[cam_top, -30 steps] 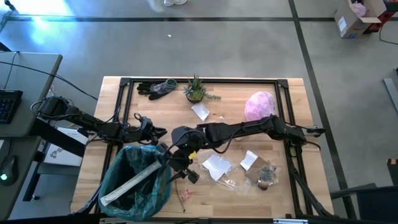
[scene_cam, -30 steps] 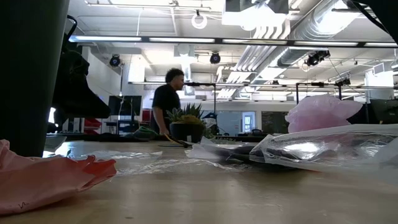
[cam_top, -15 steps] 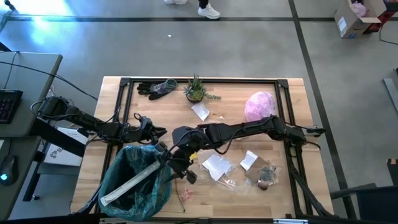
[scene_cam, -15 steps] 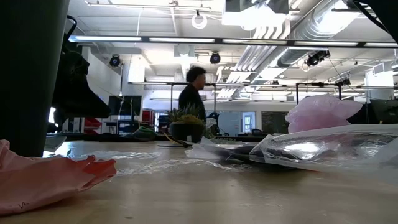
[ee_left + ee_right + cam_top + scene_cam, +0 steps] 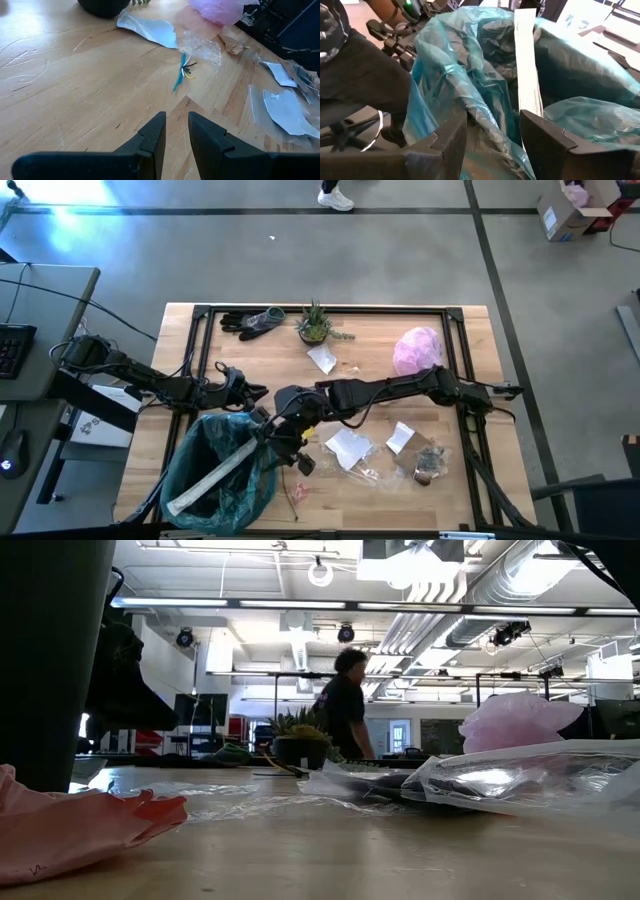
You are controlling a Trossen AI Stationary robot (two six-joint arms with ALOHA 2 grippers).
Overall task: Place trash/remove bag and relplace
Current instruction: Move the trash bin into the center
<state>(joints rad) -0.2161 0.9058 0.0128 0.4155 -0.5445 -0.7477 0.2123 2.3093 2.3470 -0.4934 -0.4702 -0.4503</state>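
The right gripper (image 5: 283,448), jaws spread, has edged lower-left over the wrinkled teal plastic bin liner (image 5: 215,470) at lower left of the high view, where the long silvery wrapper (image 5: 210,477) lies. Left gripper (image 5: 255,391) stays narrowly parted, empty. Scraps remain on the tabletop (image 5: 370,345).

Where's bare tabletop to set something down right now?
Bare wood lies between the dark gloves and the left tool, and at the back right corner beyond the pale pink plastic bag. Crowded: the front right, with white paper scraps and clear wrappers, and around the teal bin liner, where the right tool sits.
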